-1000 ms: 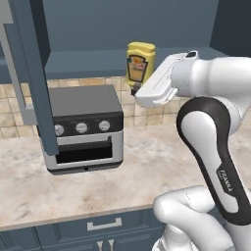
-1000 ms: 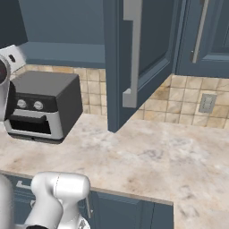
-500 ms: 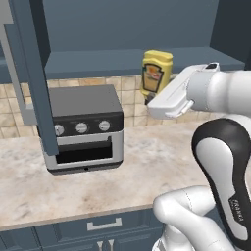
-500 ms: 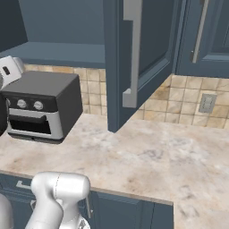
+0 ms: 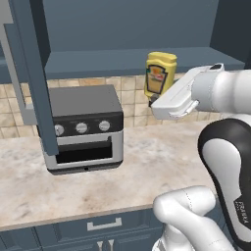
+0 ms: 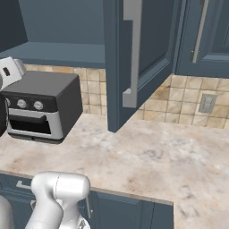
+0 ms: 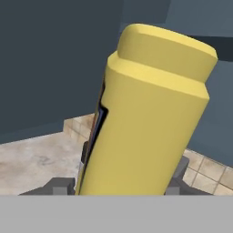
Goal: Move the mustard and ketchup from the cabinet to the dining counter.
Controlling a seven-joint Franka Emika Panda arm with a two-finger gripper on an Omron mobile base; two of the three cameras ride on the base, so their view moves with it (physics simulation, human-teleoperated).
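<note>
The mustard (image 5: 159, 73), a squat yellow squeeze bottle with a dark-edged tan label, hangs in the air in front of the open cabinet (image 5: 137, 61), level with its shelf edge. My gripper (image 5: 153, 98) is shut on the bottle's lower part, and the white hand reaches in from the right. In the hand view the mustard (image 7: 150, 123) rises tilted between the two fingertips (image 7: 61, 186), which press its sides. The ketchup and the dining counter are out of view.
A black and silver toaster oven (image 5: 83, 127) stands on the beige marble counter (image 5: 147, 162) below and left of the bottle. The open cabinet door (image 5: 29, 73) hangs at the left; the other open door (image 6: 138, 53) juts out over the counter. A wall outlet (image 6: 207, 103) is on the tiles.
The hand has carried the mustard to the right and slightly down, out from the cabinet shelf. The toaster oven and doors have stayed put.
</note>
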